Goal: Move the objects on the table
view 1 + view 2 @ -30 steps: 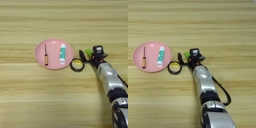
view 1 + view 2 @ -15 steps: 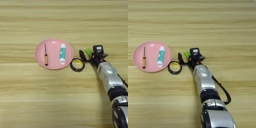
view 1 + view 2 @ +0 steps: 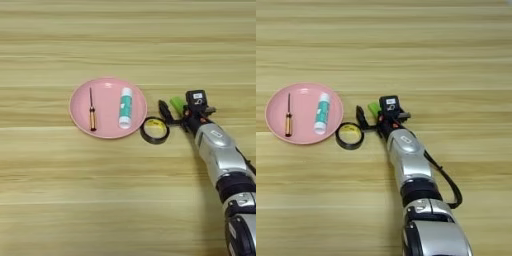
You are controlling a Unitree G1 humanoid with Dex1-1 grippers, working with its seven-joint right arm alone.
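Little change since a second ago: end effector [image 3: 172, 111] still spread around green block [image 3: 176, 104], just right of tape roll [image 3: 154, 130]. No lift yet; grasp pending.

green block [image 3: 176, 103], on wooden table [image 3: 128, 45]

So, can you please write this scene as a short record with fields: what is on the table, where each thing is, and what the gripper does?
surface: wooden table
plate: pink plate, left of centre
on plate: small screwdriver and white tube with green label, side by side
tape: black tape roll, flat, at the plate's right edge
block: green block, right of the roll
gripper: right gripper at the green block; open, not yet gripping
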